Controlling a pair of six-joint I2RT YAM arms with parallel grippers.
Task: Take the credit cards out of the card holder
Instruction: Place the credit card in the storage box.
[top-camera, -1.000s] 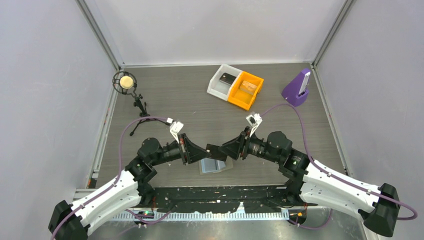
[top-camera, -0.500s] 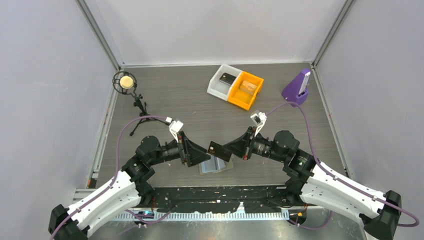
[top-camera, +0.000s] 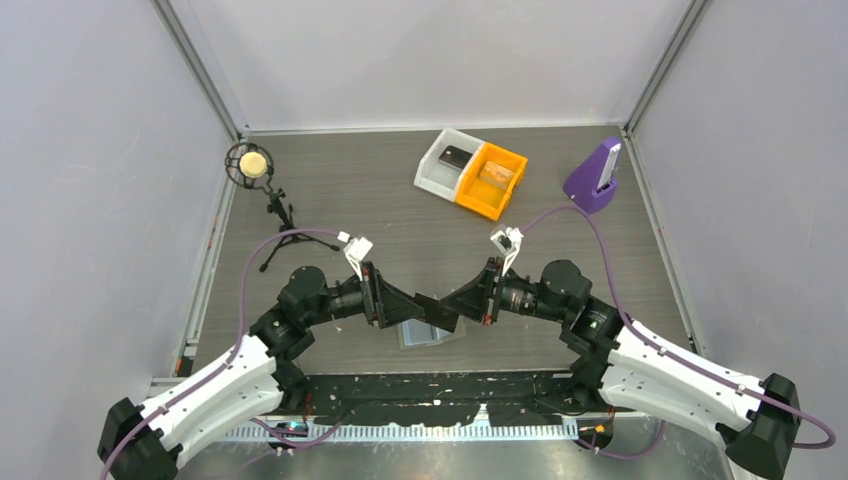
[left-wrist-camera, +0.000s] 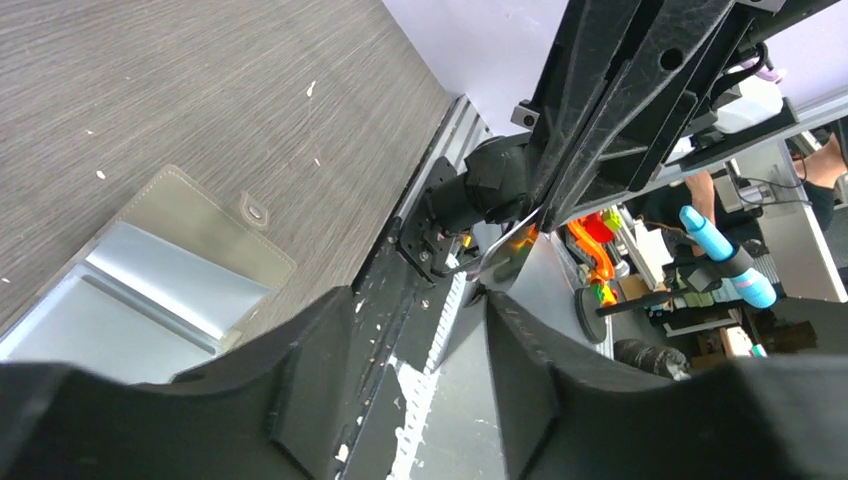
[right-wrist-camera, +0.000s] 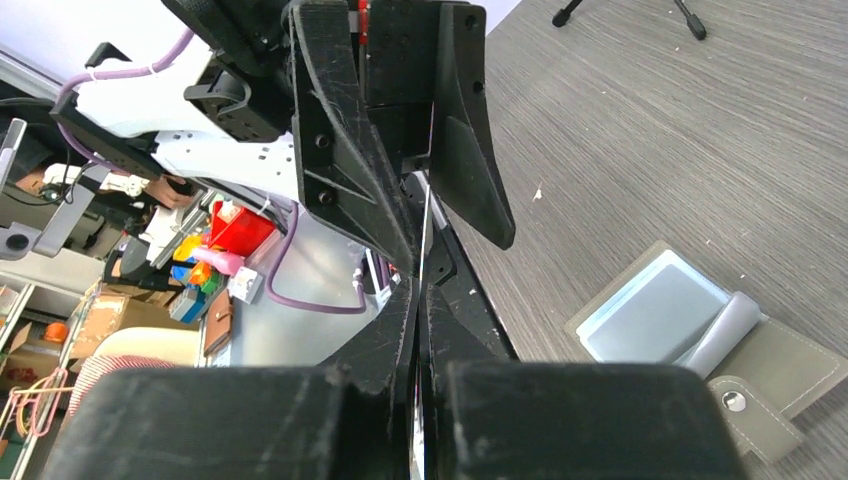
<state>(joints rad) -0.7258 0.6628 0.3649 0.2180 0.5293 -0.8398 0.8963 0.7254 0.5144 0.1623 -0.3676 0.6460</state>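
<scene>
Left arm (top-camera: 300, 305): reaches in from the near-left corner, forearm low over the table (top-camera: 380, 215), wrist turned toward centre. Right arm (top-camera: 565, 290): mirrors it from the near-right. The two wrists face each other nose to nose above the near-centre of the table.

Right gripper (right-wrist-camera: 420, 295): fingers pressed together, pinching a thin credit card (left-wrist-camera: 508, 243). The card is seen edge-on from both wrist cameras, as a bright sliver from the left wrist.

Left gripper (left-wrist-camera: 418, 310): fingers spread, a clear gap between them. In the right wrist view, the card's free end lies between these two fingers. I cannot tell whether either finger touches it.

Card holder (right-wrist-camera: 660, 315): lies open and flat on the table, directly beneath the meeting grippers, near the front edge. Light blue inner panels face up, grey-brown cover shows around them. A clear sleeve curls up from one panel. Tab (right-wrist-camera: 745, 405) with a round snap sticks out from one edge. Neither gripper touches the holder.

Print on the card: unreadable, too small in the top view.

Far side of table: white bin (top-camera: 442, 160) and orange bin (top-camera: 492, 180) side by side, touching; purple stand (top-camera: 592, 178) far right; microphone (top-camera: 250, 164) on a tripod far left.
</scene>
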